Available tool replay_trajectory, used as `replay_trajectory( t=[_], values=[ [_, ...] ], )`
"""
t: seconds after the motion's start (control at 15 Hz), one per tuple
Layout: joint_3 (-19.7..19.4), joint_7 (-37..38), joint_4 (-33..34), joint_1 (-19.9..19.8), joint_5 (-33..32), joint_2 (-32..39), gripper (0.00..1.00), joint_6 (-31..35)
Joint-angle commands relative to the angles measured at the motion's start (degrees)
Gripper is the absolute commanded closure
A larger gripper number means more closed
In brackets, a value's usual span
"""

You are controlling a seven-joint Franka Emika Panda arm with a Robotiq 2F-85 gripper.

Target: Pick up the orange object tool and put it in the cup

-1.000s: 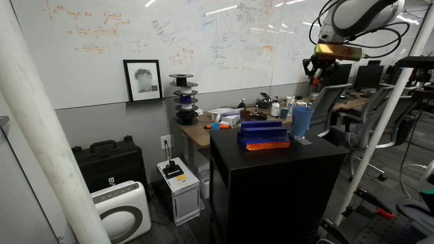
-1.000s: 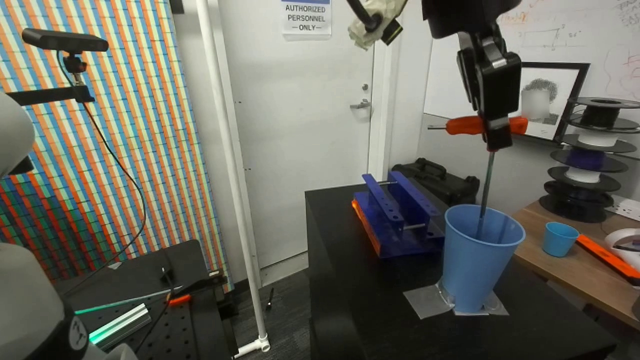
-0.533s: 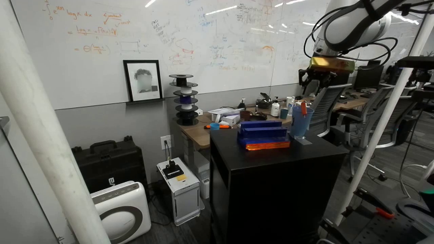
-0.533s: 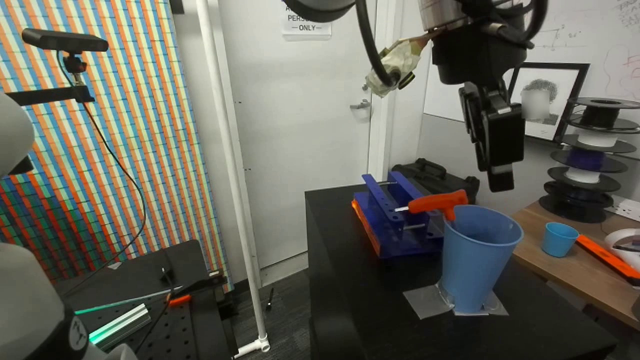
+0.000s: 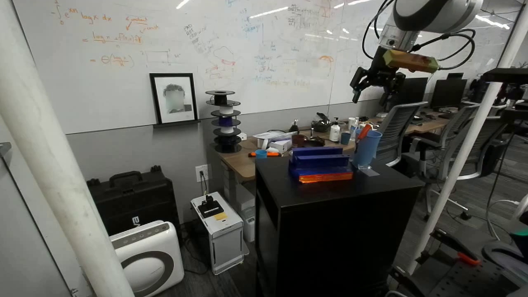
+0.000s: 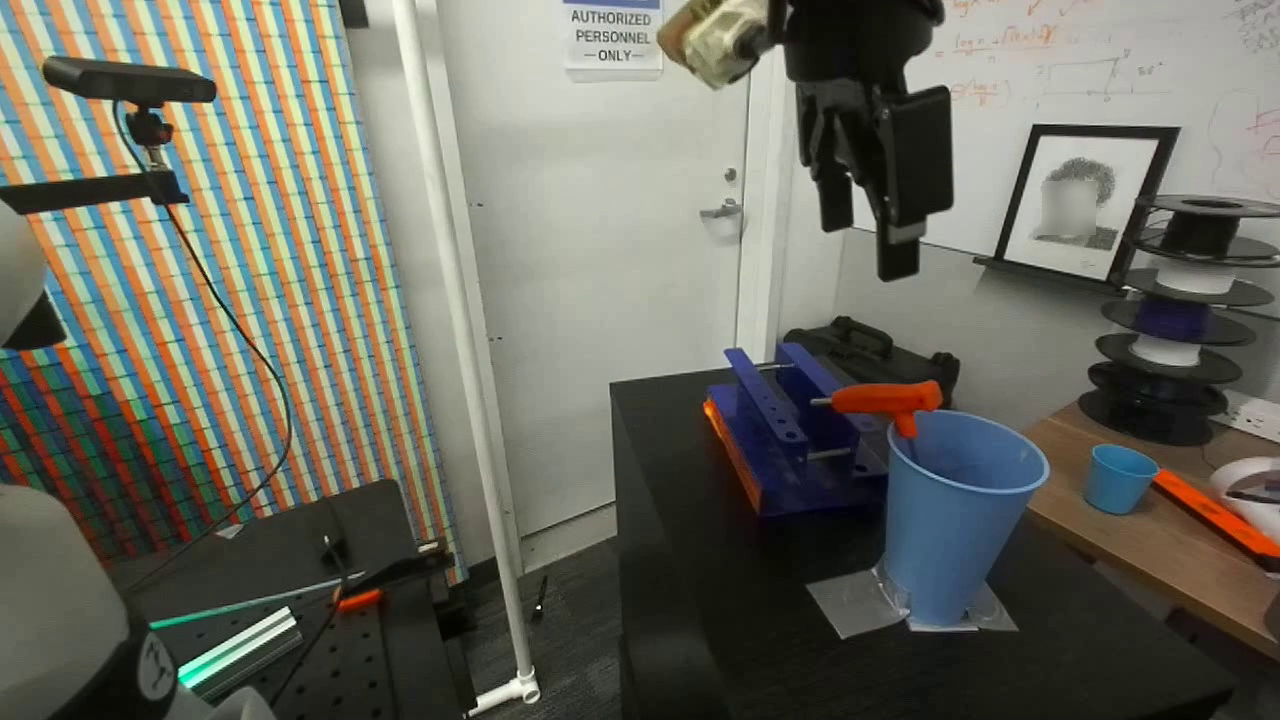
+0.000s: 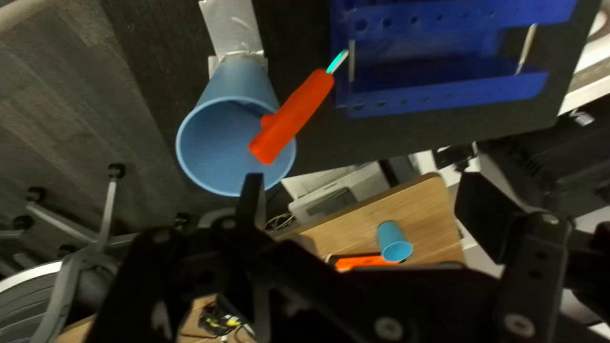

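The orange object tool point(image 6: 890, 398), a T-shaped orange-red handle with thin metal ends, rests at the rim of the tall light-blue cup point(image 6: 950, 540). Its long shaft goes down inside, mostly hidden by the cup wall, while the handle sticks out over one side. In the wrist view the tool point(image 7: 293, 116) lies slantwise across the cup's mouth point(image 7: 209, 147). My gripper point(image 5: 370, 100) hangs above the cup in both exterior views, apart from the tool. Its jaws stand wide with nothing between them, as the wrist view also shows.
Beside the cup on the black cabinet point(image 6: 720, 620) sits a blue bracket-like box point(image 6: 800, 480) with an orange base. Tape holds the cup's foot. A wooden desk behind carries a small blue cup point(image 6: 1120, 478) and stacked spools point(image 6: 1180, 320). A white pole point(image 6: 455, 300) stands nearby.
One second ago my gripper was shut on the orange tool, its shaft in the cup. It has let go, and the tool has dropped onto the rim. The gripper has since risen away.
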Motion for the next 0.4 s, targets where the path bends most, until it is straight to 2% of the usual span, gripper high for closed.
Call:
replay_trajectory(
  t=[0.0,0.2,0.27,0.33],
  values=[
    [-2.26,-11.78,0.71,3.98,6.96,-4.85,0.00,-9.45],
    [-3.02,-17.00,1.45,4.80,8.85,-6.18,0.00,-17.38],
    [-1.71,-13.42,0.70,3.76,7.25,-5.04,0.00,-13.84],
    [-1.94,-14.43,0.75,3.88,7.41,-5.48,0.00,-15.45]
  ],
)
